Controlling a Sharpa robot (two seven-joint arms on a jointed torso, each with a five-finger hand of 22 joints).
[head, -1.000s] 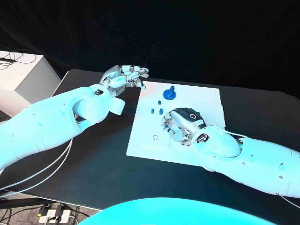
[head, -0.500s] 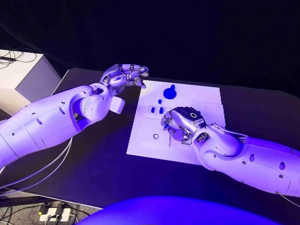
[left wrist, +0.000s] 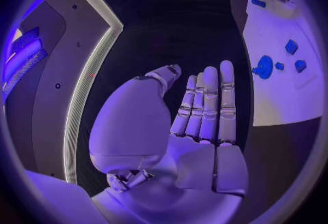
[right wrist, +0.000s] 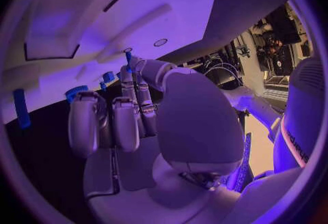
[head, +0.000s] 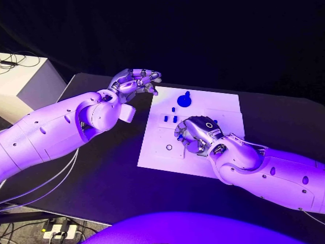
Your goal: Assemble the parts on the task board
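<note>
The white task board lies in the middle of the black table. A round blue part stands near its far edge, with several small blue parts just in front of it. My right hand hovers over the board's middle with its fingers curled down. In the right wrist view a small blue part sticks up between its thumb and a finger. My left hand hangs off the board's far left corner. Its fingers are straight and hold nothing.
A white box with cables stands off the table's left side. A small ring-shaped hole marks the board's near left part. Bare black table lies to the left of and in front of the board.
</note>
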